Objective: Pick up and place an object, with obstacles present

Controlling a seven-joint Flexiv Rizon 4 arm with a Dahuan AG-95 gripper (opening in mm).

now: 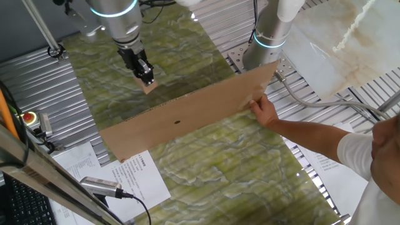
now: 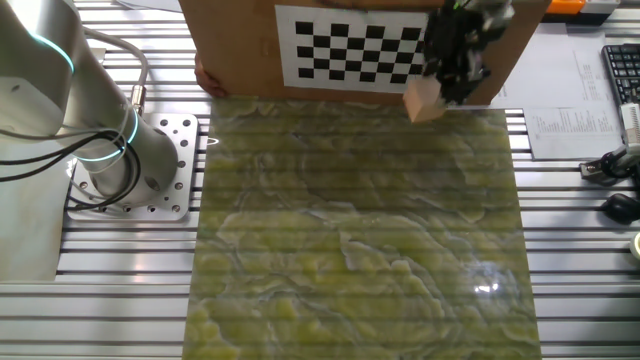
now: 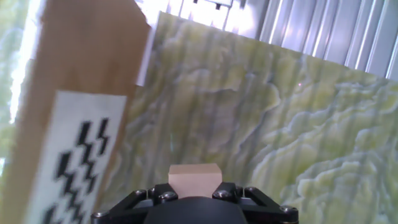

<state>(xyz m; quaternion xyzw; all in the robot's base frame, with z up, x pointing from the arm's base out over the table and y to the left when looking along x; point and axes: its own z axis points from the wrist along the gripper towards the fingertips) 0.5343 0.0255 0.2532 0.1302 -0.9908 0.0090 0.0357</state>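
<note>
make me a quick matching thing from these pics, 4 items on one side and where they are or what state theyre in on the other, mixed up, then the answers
Items
1. wooden cube
2. cardboard sheet
3. person's hand
4. checkerboard print

Places or states
A. holding the cardboard's edge
B. pinched in the gripper, above the green mat
C. standing upright across the mat
D. stuck on the cardboard face opposite the person's side

Pairs: 1-B, 2-C, 3-A, 4-D
</note>
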